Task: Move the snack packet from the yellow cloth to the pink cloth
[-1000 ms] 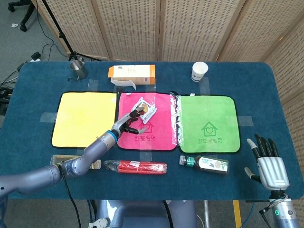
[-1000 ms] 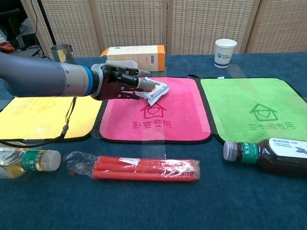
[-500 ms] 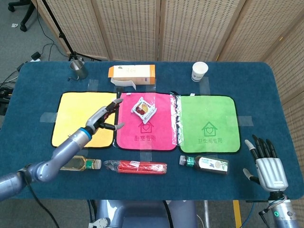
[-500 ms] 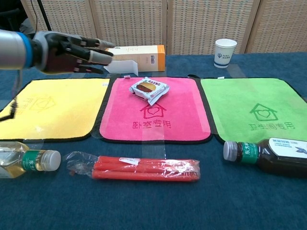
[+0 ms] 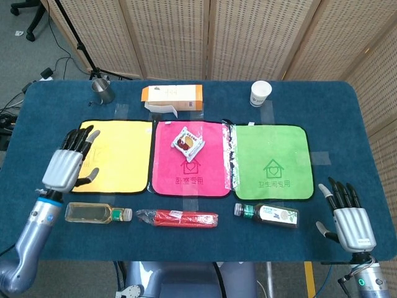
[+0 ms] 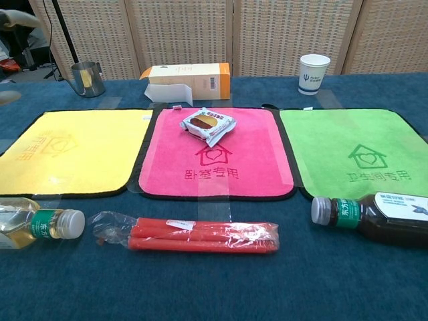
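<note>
Snack packet (image 5: 188, 142) at rest on the pink cloth (image 5: 191, 174), apart from both robot hands.
We see the packet lying in the upper half of the pink cloth, touched by nothing. We find the left robot hand (image 5: 67, 165) released, fingers spread, above the outer edge of the yellow cloth (image 5: 118, 155), well apart from the packet. The right robot hand (image 5: 348, 219) hangs likewise released over the near right corner of the counter (image 5: 347, 124), past the green cloth (image 5: 270, 161).

Snack packet (image 5: 188, 142) flat on pink cloth (image 5: 205, 180) (far half); yellow cloth (image 5: 118, 161) bare.
</note>
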`<state>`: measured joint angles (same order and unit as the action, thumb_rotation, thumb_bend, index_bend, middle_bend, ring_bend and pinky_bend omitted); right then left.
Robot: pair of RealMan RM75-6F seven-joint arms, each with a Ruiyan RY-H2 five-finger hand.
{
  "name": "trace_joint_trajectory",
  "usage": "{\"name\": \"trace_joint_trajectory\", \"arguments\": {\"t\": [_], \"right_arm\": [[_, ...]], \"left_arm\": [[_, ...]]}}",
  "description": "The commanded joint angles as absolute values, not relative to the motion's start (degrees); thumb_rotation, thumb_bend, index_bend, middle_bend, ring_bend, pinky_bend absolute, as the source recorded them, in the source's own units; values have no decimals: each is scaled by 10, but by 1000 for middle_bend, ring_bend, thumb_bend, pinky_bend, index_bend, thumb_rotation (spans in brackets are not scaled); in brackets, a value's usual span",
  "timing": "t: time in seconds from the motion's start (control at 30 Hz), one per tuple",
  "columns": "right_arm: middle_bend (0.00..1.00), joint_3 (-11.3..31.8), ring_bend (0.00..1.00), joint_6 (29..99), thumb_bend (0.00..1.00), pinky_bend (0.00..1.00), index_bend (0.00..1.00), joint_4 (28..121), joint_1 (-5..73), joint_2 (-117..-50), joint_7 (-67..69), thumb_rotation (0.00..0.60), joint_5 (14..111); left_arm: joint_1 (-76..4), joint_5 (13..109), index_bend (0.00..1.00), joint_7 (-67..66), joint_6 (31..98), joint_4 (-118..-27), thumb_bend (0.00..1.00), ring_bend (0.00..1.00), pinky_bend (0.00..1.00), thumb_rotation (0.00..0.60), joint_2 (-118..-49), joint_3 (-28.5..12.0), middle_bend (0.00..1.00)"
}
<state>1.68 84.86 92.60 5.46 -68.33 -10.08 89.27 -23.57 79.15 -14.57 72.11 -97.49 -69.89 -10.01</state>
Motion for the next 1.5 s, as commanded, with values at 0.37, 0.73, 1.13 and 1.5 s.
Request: {"name": "trace_joint_trajectory", "arguments": {"t": [0.37, 0.73, 1.13, 1.5], "right_arm": [[0, 14, 0, 854, 260, 0, 95, 932, 52, -681, -105, 600, 901], [0, 8, 0, 855, 260, 0, 96, 934, 52, -682, -113, 600, 915], [0, 7, 0, 851, 260, 0, 96, 935, 52, -681, -110, 600, 918], [0, 7, 0, 843, 260, 0, 96, 948, 57, -681, -106, 600, 920]], "left_arm": [[-109, 894, 0, -196, 860, -947, 310, 0, 0, 600, -739, 17, 0], [-92, 917, 0, -183, 873, -962, 309, 0, 0, 600, -734, 25, 0], [-90, 919, 0, -176, 864, -969, 310, 0, 0, 600, -731, 20, 0], [-87, 906, 0, -165, 848, -963, 309, 0, 0, 600, -730, 17, 0]]}}
